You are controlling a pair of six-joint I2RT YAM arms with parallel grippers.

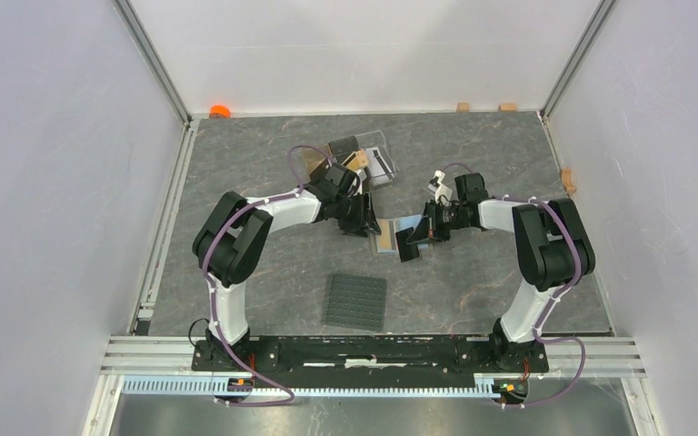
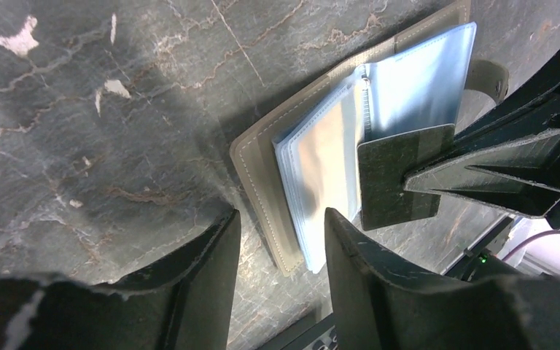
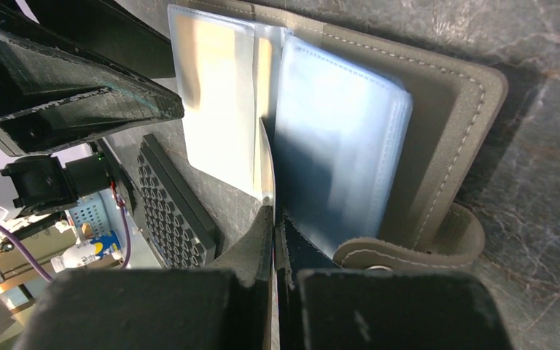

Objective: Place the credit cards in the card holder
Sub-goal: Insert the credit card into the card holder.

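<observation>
The right hand [image 3: 273, 219], clamped on the black card [image 2: 396, 179], should ease it toward nine o'clock into the card holder [image 2: 259, 175], the left hand [image 2: 281, 233], jaws apart, alongside.

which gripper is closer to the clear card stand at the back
Left. The left gripper is just in front of the clear stand, beside the wallet. The right gripper is further forward and right, holding a black card at the wallet.
</observation>
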